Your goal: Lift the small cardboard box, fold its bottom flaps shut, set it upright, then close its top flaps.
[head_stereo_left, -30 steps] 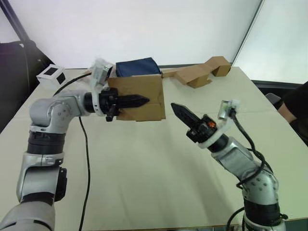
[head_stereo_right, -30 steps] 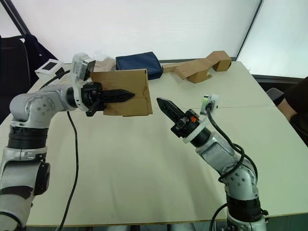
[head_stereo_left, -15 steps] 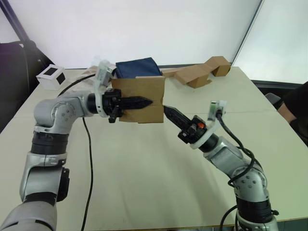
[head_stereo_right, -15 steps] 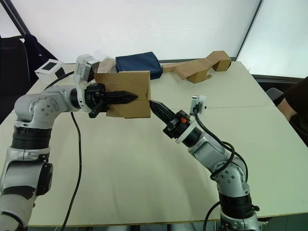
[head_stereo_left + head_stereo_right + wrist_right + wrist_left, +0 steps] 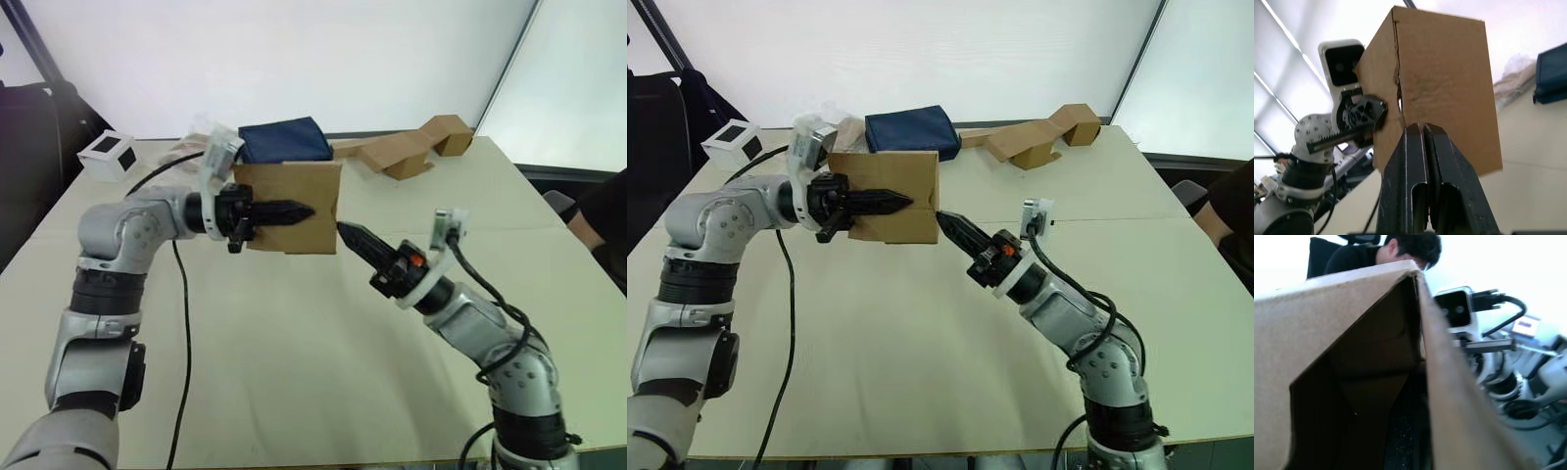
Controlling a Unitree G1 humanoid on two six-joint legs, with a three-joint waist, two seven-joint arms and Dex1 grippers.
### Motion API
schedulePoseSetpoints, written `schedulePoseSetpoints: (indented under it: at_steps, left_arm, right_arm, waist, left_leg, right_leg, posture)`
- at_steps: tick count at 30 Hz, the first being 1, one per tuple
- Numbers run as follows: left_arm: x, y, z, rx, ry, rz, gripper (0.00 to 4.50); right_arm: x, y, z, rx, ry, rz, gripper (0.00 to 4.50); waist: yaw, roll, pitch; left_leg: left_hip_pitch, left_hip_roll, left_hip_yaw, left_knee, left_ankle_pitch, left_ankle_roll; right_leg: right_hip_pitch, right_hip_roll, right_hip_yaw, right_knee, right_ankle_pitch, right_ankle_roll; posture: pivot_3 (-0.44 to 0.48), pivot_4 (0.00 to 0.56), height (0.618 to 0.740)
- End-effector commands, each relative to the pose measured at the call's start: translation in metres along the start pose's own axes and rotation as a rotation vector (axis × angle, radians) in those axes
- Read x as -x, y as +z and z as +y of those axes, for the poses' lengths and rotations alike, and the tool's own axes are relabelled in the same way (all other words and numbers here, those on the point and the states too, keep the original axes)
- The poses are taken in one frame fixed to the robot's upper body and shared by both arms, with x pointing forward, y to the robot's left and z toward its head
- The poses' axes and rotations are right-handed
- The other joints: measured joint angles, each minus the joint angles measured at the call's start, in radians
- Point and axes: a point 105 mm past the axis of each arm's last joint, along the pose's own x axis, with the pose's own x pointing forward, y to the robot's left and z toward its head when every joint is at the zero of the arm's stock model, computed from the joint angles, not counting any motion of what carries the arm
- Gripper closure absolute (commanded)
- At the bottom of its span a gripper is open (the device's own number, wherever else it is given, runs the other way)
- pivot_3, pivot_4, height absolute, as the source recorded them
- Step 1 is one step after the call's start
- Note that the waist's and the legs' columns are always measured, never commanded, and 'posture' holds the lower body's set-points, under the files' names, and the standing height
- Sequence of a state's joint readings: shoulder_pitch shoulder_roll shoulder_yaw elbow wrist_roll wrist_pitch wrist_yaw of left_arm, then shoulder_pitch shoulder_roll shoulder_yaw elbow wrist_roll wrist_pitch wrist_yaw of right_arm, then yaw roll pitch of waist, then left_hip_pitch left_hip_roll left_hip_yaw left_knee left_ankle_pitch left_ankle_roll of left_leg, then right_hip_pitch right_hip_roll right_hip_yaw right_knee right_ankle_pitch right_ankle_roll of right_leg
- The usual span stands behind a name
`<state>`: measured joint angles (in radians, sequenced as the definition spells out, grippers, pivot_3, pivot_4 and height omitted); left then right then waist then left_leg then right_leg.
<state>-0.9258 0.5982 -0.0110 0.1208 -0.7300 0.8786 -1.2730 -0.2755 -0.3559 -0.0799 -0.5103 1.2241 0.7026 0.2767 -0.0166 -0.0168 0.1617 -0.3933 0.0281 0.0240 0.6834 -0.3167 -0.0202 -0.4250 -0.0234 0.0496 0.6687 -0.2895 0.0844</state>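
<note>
Head views, box: small cardboard box (image 5: 292,209) is held off the table (image 5: 294,333), above its far half, one broad brown side facing the camera.
Head views, left arm: left gripper (image 5: 294,211) reaches in from the box's left; its black fingers lie across the near face and pinch a wall of the box.
Head views, right arm: right gripper (image 5: 945,222) has its two fingers pressed together into one point, the tip at the box's right edge, a little below its middle; touching or just short of it cannot be told.
Head views, background: navy blue pouch (image 5: 911,130) lies behind the box, a long folded cardboard strip (image 5: 407,148) to the far right, and a white box with a black square (image 5: 107,155) at the far left corner. A black cable (image 5: 180,333) trails over the table beside the left arm.
Left wrist view: camera looks into the box's open end past a cardboard wall (image 5: 1449,391) running edge-on. The dark interior shows folded flaps (image 5: 1376,382). A person's dark hair (image 5: 1415,247) shows above the box's edge.
Right wrist view: closed fingers (image 5: 1444,181) rise toward the lower edge of the box, its side wall close ahead. The left gripper clamps the box's adjoining face.
</note>
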Motion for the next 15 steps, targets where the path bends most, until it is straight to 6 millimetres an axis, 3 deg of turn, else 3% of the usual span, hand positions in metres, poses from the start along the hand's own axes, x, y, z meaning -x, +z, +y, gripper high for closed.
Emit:
schedulePoseSetpoints:
  at_steps: [1,10,15]
  left_arm:
    - [-0.004,0.004,0.008,-0.113,0.048,0.131,4.50]
    - [-0.010,-0.020,0.018,-0.356,-0.046,0.627,4.50]
    - [-0.011,-0.041,0.017,-0.548,-0.188,1.013,4.50]
  right_arm:
    - [0.015,0.009,0.008,0.099,0.021,0.054,4.43]
    - [0.048,-0.004,-0.009,0.370,-0.067,0.401,4.43]
    - [0.067,-0.015,-0.017,0.525,-0.083,0.612,4.43]
  waist:
    - [0.001,0.000,0.000]
    - [0.004,0.000,0.000]
    - [0.004,-0.001,0.001]
  left_leg:
    - [0.000,0.000,0.000,0.000,0.000,0.000]
    - [-0.001,-0.001,0.000,0.000,0.000,0.001]
    - [-0.001,0.000,0.000,0.000,-0.001,0.002]
  right_leg:
    - [0.000,0.000,0.000,0.000,0.000,0.000]
    - [0.000,0.006,0.002,-0.002,0.000,0.000]
    - [0.000,0.009,0.003,-0.003,0.000,-0.001]
  posture:
    - [0.000,0.150,0.740]
    - [0.000,0.150,0.740]
    - [0.000,0.150,0.740]
